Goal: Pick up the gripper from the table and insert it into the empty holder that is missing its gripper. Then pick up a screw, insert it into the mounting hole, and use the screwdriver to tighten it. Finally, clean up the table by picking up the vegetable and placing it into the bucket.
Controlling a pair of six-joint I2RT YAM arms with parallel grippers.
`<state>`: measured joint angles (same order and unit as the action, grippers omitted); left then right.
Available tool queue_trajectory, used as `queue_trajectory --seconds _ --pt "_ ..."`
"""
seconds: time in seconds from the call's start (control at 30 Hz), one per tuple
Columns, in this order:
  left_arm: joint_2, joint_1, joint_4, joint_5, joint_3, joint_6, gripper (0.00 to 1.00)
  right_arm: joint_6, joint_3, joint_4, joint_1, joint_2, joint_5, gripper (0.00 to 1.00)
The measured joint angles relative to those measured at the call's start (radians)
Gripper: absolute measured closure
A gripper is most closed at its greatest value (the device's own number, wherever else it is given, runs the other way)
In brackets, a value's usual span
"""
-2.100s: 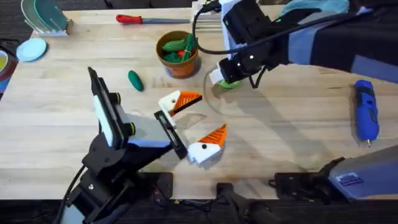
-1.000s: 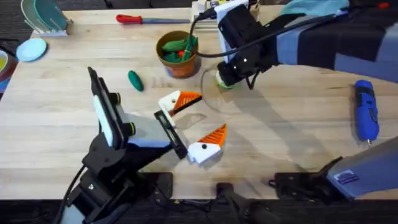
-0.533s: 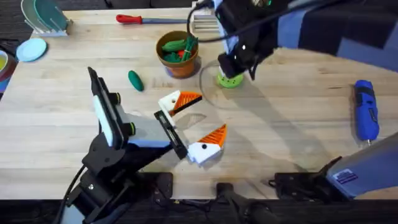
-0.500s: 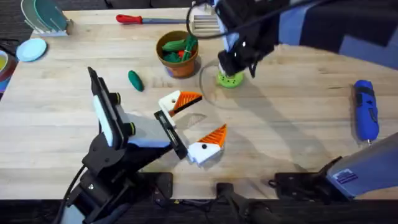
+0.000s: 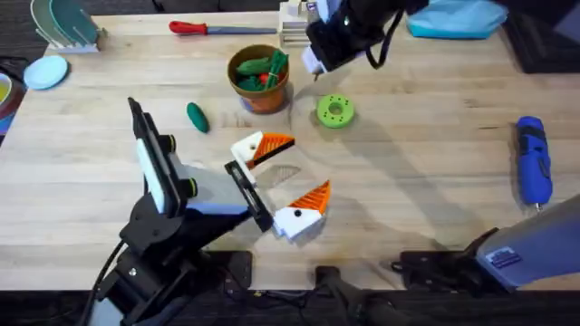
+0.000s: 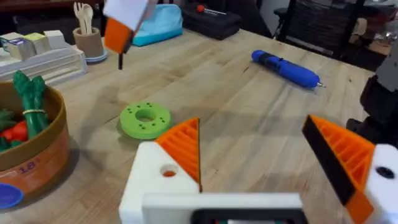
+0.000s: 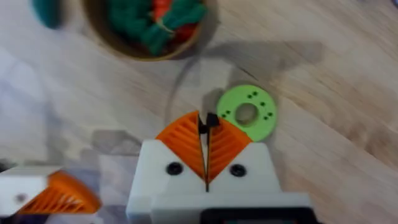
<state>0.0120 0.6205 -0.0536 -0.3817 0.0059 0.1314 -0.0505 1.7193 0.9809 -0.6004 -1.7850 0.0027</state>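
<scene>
My right gripper (image 5: 314, 65) (image 7: 206, 127) hangs over the far side of the table, shut on a small dark screw (image 7: 205, 123) (image 6: 120, 59). It is just beyond the green holed disc (image 5: 334, 110) (image 7: 247, 112). My left gripper (image 5: 304, 167) (image 6: 252, 143) stands open and holds nothing. Its farther white holder (image 5: 245, 148) (image 6: 158, 174) carries the orange gripper (image 5: 275, 143) (image 6: 183, 146) and shows an open mounting hole. The blue screwdriver (image 5: 533, 161) (image 6: 286, 67) lies at the right. The dark green vegetable (image 5: 196, 116) lies left of the bucket (image 5: 261, 98) (image 7: 106, 34).
A red-handled tool (image 5: 204, 28) lies at the far edge, with a clear tray (image 5: 294, 32) and a blue pouch (image 5: 453, 18) beside it. Dishes (image 5: 63, 27) and a pale blue lid (image 5: 45, 71) sit at the far left. A cup of sticks (image 6: 87, 37) stands behind.
My right gripper has lifted off the green disc and moved toward the far edge with the screw in it. The left arm has not moved.
</scene>
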Motion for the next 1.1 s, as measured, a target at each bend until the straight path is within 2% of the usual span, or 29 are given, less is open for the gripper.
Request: queue_trajectory --seconds 0.23,0.57,0.83,1.1 --pt "0.0 0.0 0.0 0.0 0.0 0.0 0.008 0.004 0.095 0.084 -0.102 0.025 -0.08 0.995" --pt "0.0 0.0 0.0 0.0 0.0 0.0 0.008 0.006 0.106 0.091 -0.29 0.026 -0.109 0.995" --pt "0.0 0.0 0.0 0.0 0.0 -0.001 0.008 -0.012 0.106 0.103 -0.318 0.027 -0.122 0.995" --pt "0.0 0.0 0.0 0.0 0.0 -0.045 0.008 -0.024 0.114 0.178 -0.318 0.027 -0.125 0.995"
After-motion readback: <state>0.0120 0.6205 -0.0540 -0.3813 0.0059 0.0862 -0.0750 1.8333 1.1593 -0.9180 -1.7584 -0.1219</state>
